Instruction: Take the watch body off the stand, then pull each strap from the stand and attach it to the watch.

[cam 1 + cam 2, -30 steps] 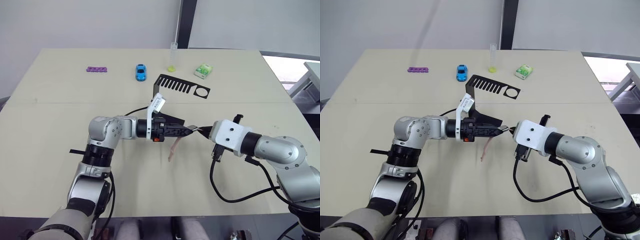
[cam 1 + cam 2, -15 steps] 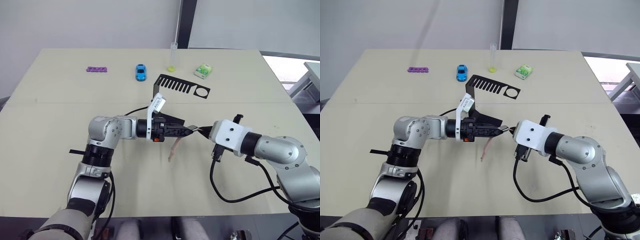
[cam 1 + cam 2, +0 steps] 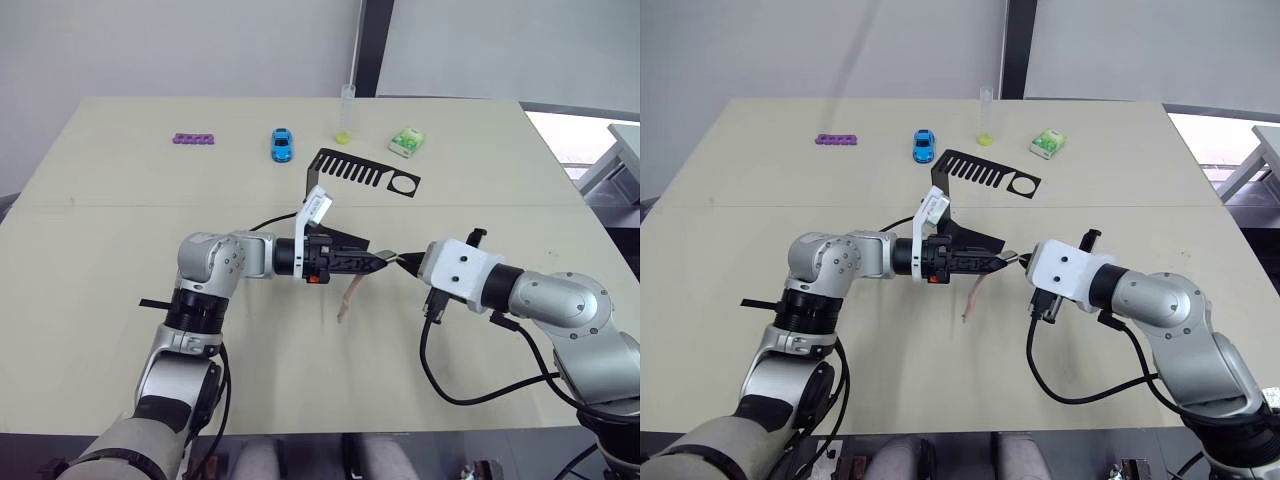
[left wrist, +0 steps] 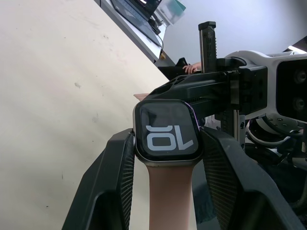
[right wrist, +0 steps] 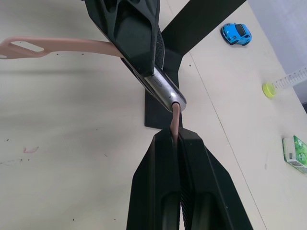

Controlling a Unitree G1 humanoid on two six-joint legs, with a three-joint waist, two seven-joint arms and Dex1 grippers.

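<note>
My left gripper [image 3: 378, 262] is shut on the watch body [image 4: 166, 134], a rounded-square case with a dark screen, clamped by its sides between the two fingers. One pink-beige strap [image 3: 350, 294] is fixed to the case and hangs down toward the table. My right gripper [image 5: 177, 136] is shut on the second strap [image 5: 176, 116], whose free end touches the silver edge of the watch body [image 5: 165, 91]. The two grippers meet tip to tip above the table's middle. The black stand [image 3: 365, 176] sits behind them, with its slotted arm and ring.
Along the far side of the table lie a purple piece [image 3: 193, 138], a blue toy car [image 3: 282, 144], a clear tube with a yellow cap [image 3: 345, 118] and a green-and-white box [image 3: 407, 141]. Black cables hang from both wrists.
</note>
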